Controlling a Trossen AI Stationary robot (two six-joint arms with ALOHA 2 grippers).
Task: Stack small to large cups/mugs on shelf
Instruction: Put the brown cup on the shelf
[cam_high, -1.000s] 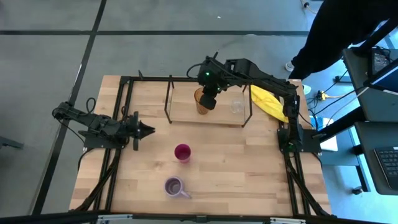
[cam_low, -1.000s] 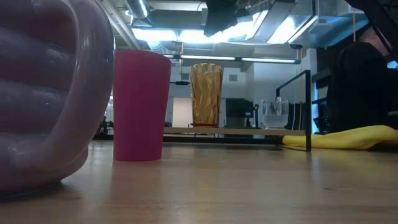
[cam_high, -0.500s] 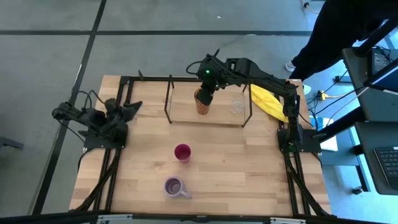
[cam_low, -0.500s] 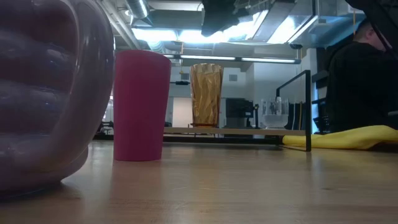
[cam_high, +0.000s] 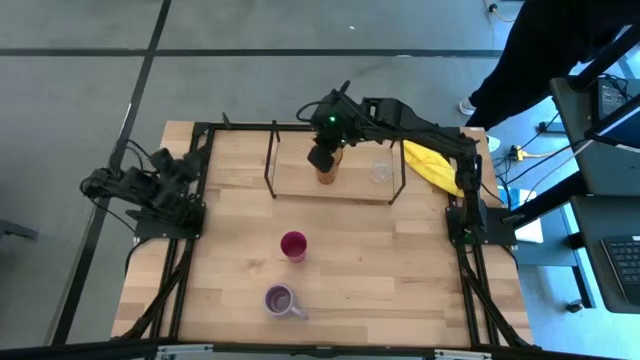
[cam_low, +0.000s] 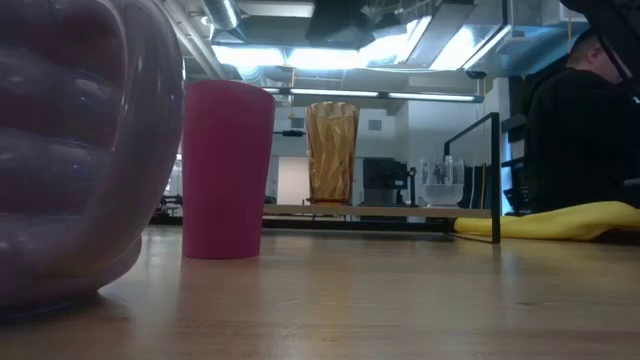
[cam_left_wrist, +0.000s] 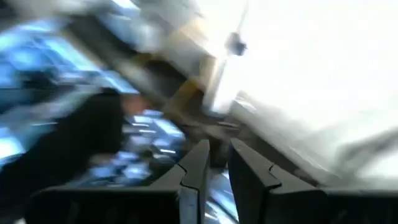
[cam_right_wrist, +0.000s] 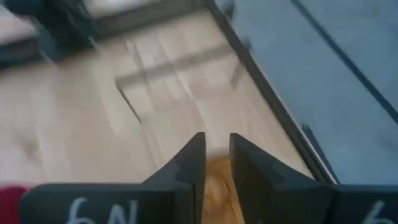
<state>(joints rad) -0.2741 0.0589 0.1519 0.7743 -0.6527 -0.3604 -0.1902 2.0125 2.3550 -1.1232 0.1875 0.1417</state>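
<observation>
The amber tumbler (cam_high: 329, 172) (cam_low: 332, 152) and the small clear glass (cam_high: 380, 170) (cam_low: 441, 185) stand upright on the shelf's board (cam_high: 295, 180) (cam_low: 390, 211). On the tabletop, the magenta cup (cam_high: 293, 245) (cam_low: 227, 170) stands upright and the lavender mug (cam_high: 283, 299) (cam_low: 70, 150) rests nearer the near edge. My right gripper (cam_high: 321, 157) (cam_right_wrist: 216, 152) hovers part open just above the tumbler (cam_right_wrist: 219, 183), apart from it. My left gripper (cam_high: 193, 160) (cam_left_wrist: 219, 155) is part open, drawn back at the table's left edge and pointing up into the room.
A yellow cloth (cam_high: 430, 163) (cam_low: 560, 220) lies right of the shelf. Black rods of the shelf (cam_low: 496, 175) rise at its ends. A black frame (cam_high: 200, 190) runs round the table. A person in dark clothes (cam_high: 560, 50) stands beyond the far right corner.
My left arm has pulled back from the table's middle toward its left and far edge, and its gripper has tipped upward. My right gripper has risen a little above the amber tumbler and drifted slightly toward the table's left. The tumbler has stayed upright on the shelf.
</observation>
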